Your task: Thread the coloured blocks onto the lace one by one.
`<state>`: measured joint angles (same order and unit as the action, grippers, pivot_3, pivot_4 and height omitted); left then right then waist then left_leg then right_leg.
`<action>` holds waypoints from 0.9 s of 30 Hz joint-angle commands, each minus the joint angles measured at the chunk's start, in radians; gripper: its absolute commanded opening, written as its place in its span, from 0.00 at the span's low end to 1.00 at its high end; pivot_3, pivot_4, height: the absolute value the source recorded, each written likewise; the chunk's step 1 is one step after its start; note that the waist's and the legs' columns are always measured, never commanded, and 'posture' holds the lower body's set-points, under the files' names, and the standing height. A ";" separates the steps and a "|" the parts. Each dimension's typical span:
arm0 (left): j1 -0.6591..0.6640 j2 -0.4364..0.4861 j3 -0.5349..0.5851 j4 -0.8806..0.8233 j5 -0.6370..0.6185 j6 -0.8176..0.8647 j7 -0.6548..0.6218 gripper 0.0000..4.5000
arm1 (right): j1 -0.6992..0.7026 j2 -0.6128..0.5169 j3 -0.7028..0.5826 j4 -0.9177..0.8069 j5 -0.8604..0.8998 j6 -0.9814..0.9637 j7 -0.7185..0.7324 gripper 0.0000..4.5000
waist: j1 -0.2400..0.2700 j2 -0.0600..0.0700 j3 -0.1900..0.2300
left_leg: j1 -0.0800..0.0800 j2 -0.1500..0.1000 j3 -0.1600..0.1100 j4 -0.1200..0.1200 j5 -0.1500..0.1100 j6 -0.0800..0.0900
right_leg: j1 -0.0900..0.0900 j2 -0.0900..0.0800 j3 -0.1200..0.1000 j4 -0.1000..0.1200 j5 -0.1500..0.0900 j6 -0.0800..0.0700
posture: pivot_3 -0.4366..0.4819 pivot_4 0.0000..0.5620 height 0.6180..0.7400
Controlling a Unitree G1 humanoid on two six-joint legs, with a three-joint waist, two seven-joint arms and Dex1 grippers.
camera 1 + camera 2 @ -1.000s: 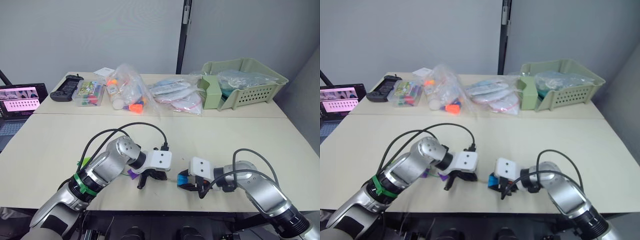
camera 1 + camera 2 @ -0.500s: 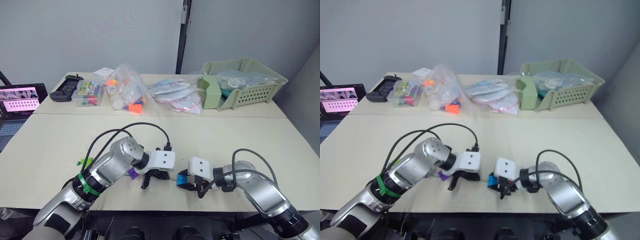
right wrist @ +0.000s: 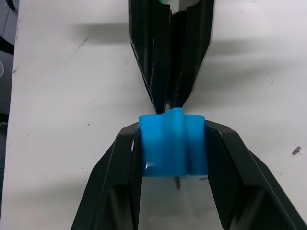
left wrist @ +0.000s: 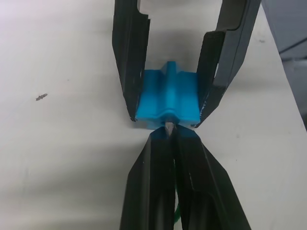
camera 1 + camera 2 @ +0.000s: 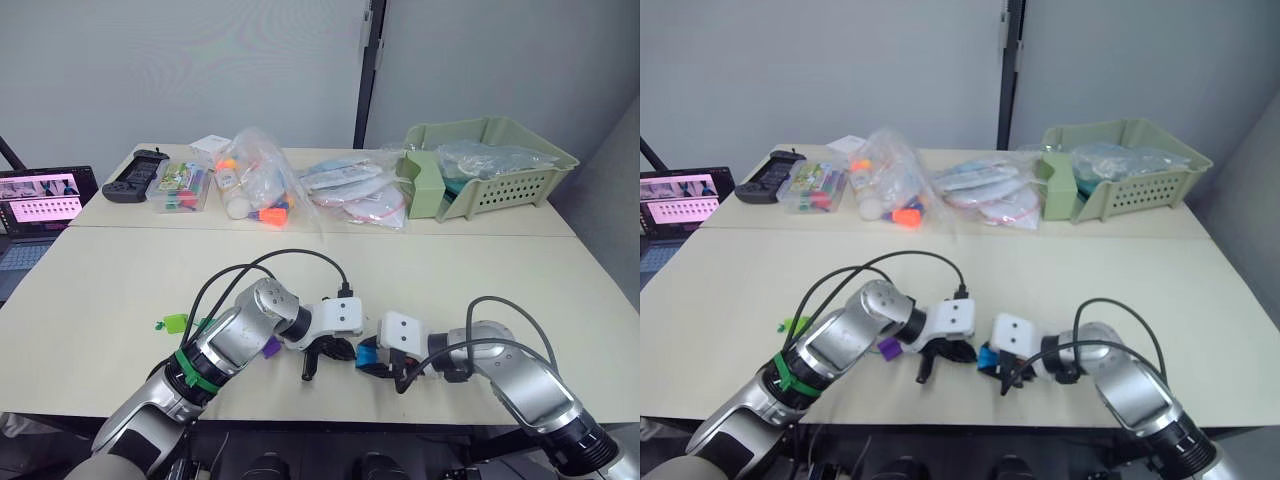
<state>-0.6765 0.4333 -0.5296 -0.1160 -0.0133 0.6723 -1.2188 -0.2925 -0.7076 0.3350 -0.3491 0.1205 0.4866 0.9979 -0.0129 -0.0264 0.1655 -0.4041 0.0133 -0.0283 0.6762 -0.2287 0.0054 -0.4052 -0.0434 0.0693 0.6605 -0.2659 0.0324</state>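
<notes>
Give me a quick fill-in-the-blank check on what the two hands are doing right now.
1. The right hand is shut on a ____ cube.
2. The left hand pinches the pale tip of the ____.
3. That tip touches the cube at the mouth of its ____.
4. A ____ cube lies on the table beside the left arm.

Missing words: blue; lace; hole; purple
</notes>
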 commanded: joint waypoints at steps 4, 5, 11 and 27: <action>-0.001 0.019 0.101 -0.024 -0.121 -0.146 -0.050 0.57 | 0.020 -0.009 -0.013 -0.019 0.005 0.001 -0.005 0.30 | -0.001 0.000 0.000 | 0.000 0.000 0.000 0.000 0.000 0.000 | 0.000 0.000 0.000 0.000 0.000 0.000 | 0.48 0.27 1.00; 0.005 0.038 0.110 -0.023 -0.136 -0.171 -0.075 0.57 | 0.025 -0.015 -0.017 -0.020 0.006 0.000 -0.004 0.30 | -0.002 0.000 0.000 | 0.000 0.000 0.000 0.000 0.000 0.000 | 0.000 0.000 0.000 0.000 0.000 0.000 | 0.48 0.27 1.00; 0.017 0.107 0.118 0.062 -0.146 -0.303 -0.133 0.57 | 0.038 -0.033 -0.029 -0.023 0.013 -0.003 -0.002 0.30 | 0.003 0.000 0.000 | 0.000 0.000 0.000 -0.001 0.000 0.000 | 0.000 0.000 0.000 0.000 0.000 0.000 | 0.48 0.27 1.00; 0.037 0.036 0.064 0.303 -0.030 -0.652 -0.100 0.38 | 0.046 -0.037 -0.040 -0.047 0.024 0.023 -0.019 0.30 | 0.004 0.000 0.000 | -0.001 0.000 0.000 0.000 0.000 0.000 | 0.000 0.000 0.000 -0.002 0.000 0.000 | 0.48 0.27 1.00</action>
<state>-0.6307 0.4714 -0.4799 0.1984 -0.0389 0.0370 -1.3219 -0.2544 -0.7326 0.3116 -0.3749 0.1403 0.4936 0.9802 -0.0085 -0.0264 0.1655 -0.4048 0.0132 -0.0282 0.6760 -0.2287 0.0054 -0.4048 -0.0438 0.0690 0.6584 -0.2655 0.0325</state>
